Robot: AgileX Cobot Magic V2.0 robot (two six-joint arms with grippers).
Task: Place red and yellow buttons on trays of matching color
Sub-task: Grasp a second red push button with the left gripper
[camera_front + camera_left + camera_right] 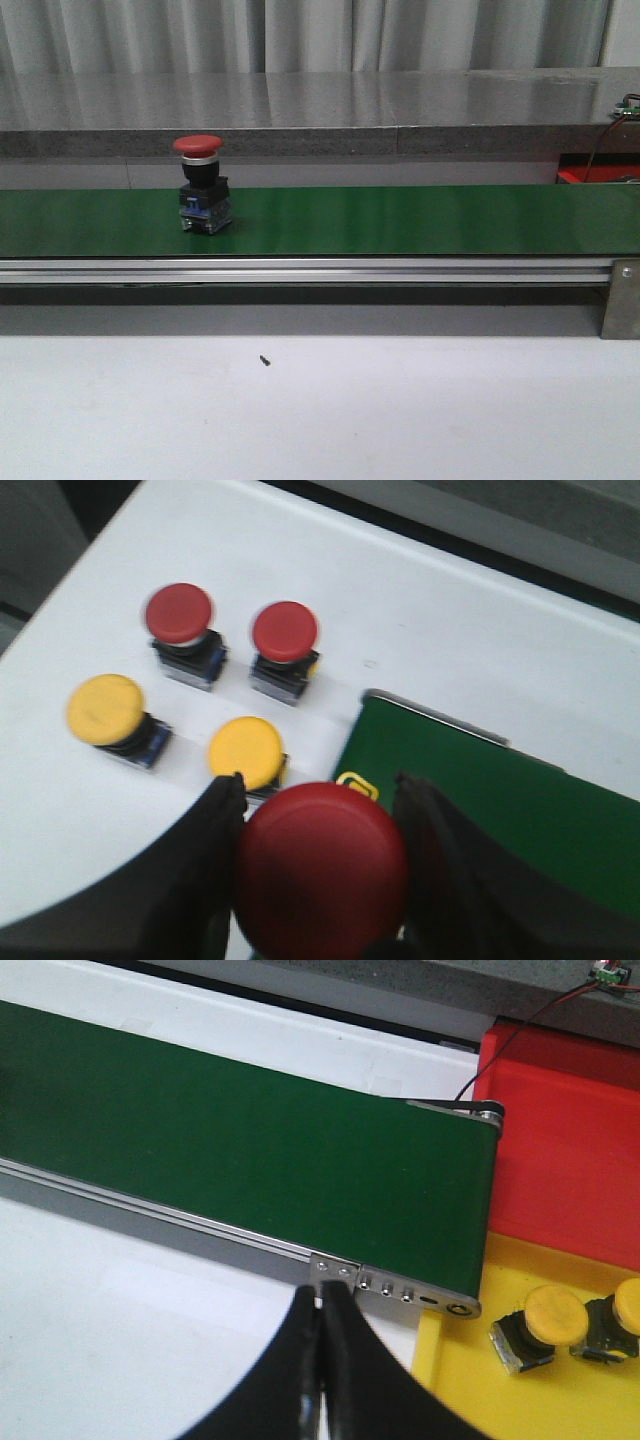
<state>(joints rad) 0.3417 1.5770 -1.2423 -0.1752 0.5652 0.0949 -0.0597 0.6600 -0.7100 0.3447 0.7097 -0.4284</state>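
Green belt [400, 220] carries one red button [203, 185]; both arms unseen.

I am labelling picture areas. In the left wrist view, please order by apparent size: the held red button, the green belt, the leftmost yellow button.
1. green belt
2. held red button, enlarged because it is nearest the camera
3. leftmost yellow button

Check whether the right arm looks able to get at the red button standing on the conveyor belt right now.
Probably not yet. The red button stands upright towards the left of the green belt, while the right gripper, jaws shut, sits at the belt's far end beside the yellow tray. Nothing blocks the belt between them.
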